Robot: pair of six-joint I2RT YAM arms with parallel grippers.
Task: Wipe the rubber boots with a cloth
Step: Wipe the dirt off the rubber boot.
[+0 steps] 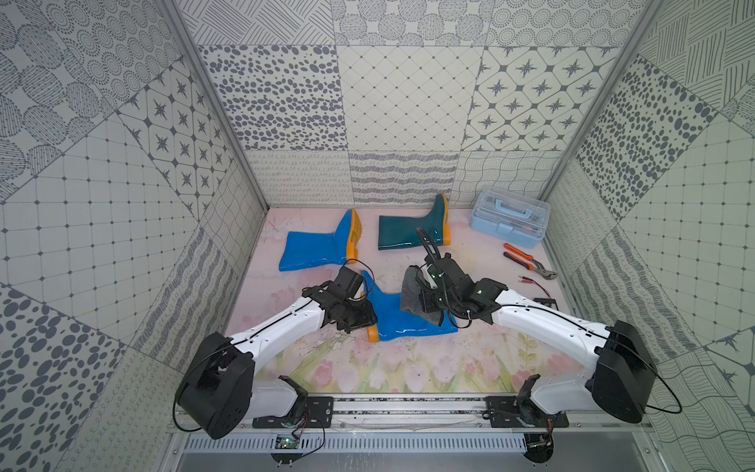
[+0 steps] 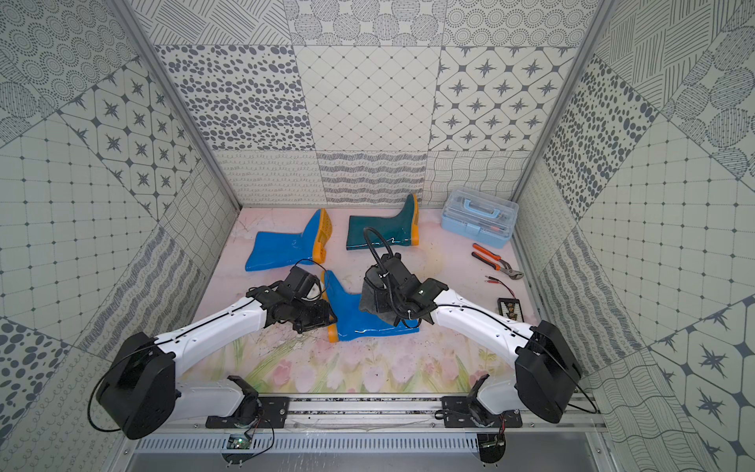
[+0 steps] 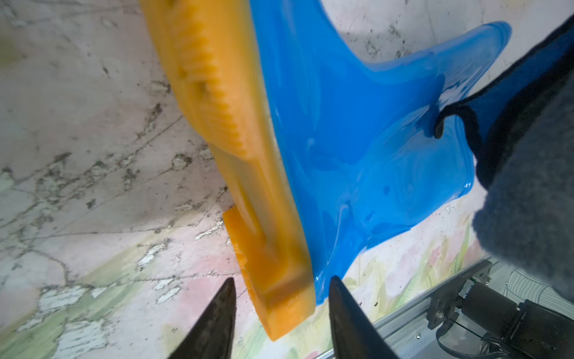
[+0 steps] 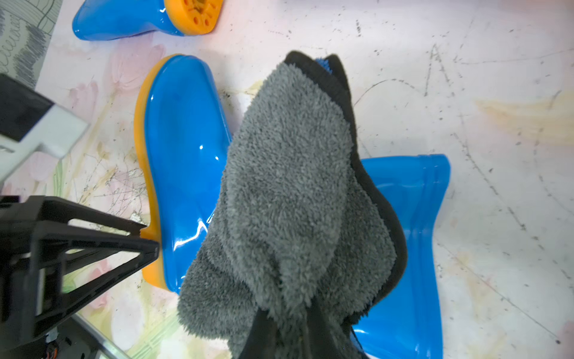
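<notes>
While the right gripper pinches the cloth over the boot lying centre frame, the left gripper, jaws open astride the heel, should clamp firmly before wiping.

Middle: glossy blue rubber boot with orange sole lies on its side mid floral-printed tabletop, sole toward the left edge, shaft toward the right edge.
Cloth: dark grey fleecy cloth over that boot's shaft.
Back: second blue rubber boot back left; teal rubber boot to its right, both on their sides.
Back right corner: pale blue plastic toolbox; orange-handled pliers before it, near the right edge.
</notes>
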